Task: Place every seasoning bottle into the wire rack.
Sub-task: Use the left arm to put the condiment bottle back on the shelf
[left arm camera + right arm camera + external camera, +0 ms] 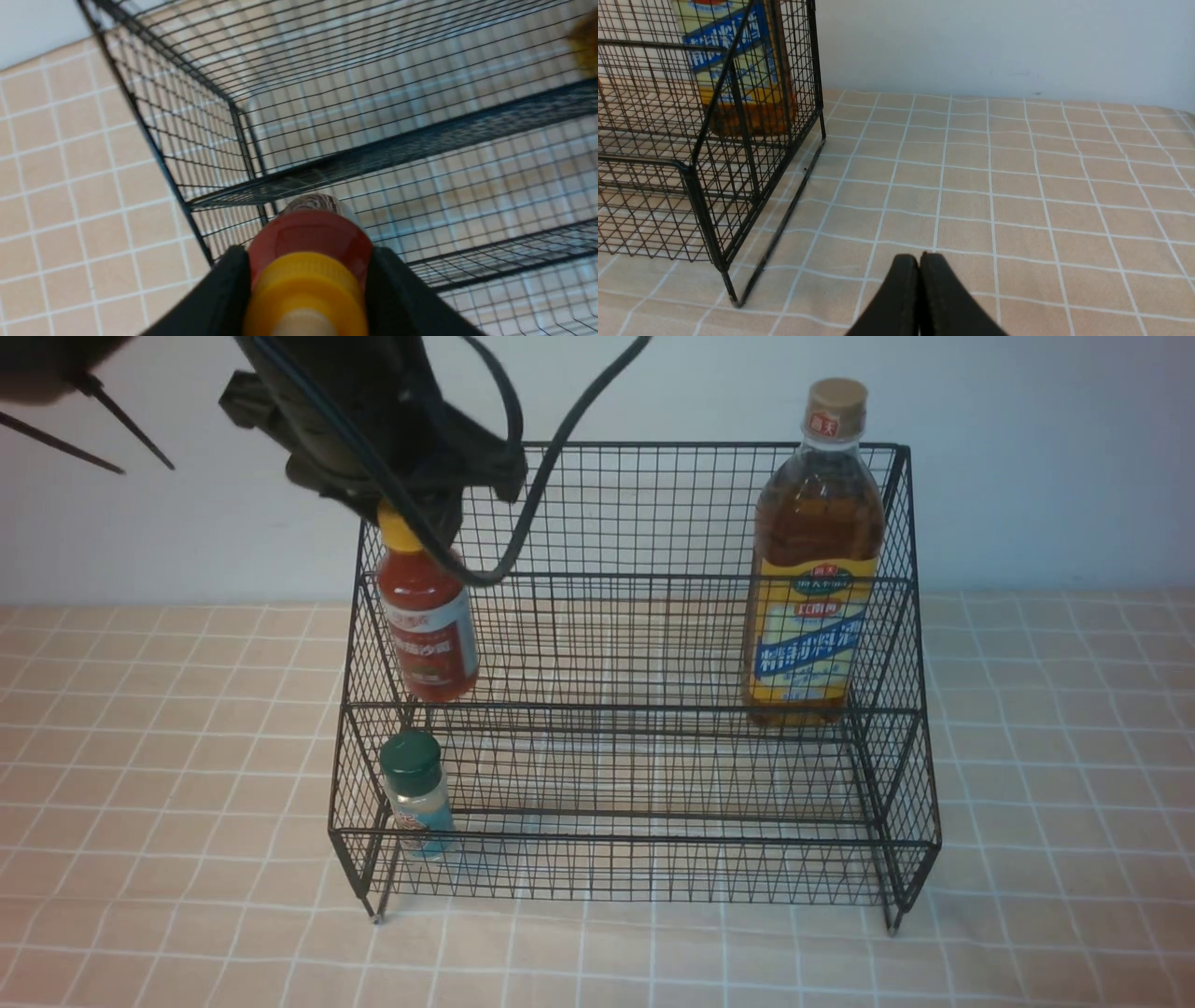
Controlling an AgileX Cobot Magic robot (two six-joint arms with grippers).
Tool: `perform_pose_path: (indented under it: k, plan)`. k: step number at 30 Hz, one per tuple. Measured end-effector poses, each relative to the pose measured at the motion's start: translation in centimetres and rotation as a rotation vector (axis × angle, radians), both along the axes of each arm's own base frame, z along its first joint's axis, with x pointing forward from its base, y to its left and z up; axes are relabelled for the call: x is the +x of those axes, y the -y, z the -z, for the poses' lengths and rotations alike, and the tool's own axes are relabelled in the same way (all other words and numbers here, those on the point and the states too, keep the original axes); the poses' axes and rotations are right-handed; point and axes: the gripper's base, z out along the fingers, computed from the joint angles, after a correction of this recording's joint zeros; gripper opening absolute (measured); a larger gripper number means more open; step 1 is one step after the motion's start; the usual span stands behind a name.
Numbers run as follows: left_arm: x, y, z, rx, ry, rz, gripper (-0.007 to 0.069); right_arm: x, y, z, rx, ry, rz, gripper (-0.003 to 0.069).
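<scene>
The left gripper (306, 275) grips the smooth red sauce bottle (428, 625), white-labelled, in the upper tier of the black wire rack (635, 709); the right gripper (920, 261) is closed. Behind the mesh, 1 tall amber bottle (817, 560) reads 海天; 1 green-capped shaker (417, 793) sits below.

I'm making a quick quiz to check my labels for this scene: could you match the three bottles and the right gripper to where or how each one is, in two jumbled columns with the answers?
Things:
1. Red sauce bottle
2. Green-capped shaker
3. Tan-capped bottle
4. Right gripper

Places and states:
A. in the rack's front, lower section, near its left end
B. shut, with nothing between its fingertips
C. between the left gripper's fingers
D. in the rack's back section, near its right end

Right pairs: 1-C, 2-A, 3-D, 4-B
</scene>
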Motion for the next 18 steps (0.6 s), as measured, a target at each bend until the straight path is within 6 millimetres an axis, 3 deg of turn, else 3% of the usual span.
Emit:
perform_pose_path:
  k: [8,18]
  plan:
    - [1.1,0.5,1.7,0.004,-0.039,-0.032,0.0283,0.0,0.0,0.0,0.0,0.0,0.0,-0.0014]
    - [3.5,1.9,6.6,0.031,-0.146,-0.032,0.0283,0.0,0.0,0.0,0.003,0.0,0.001,-0.0014]
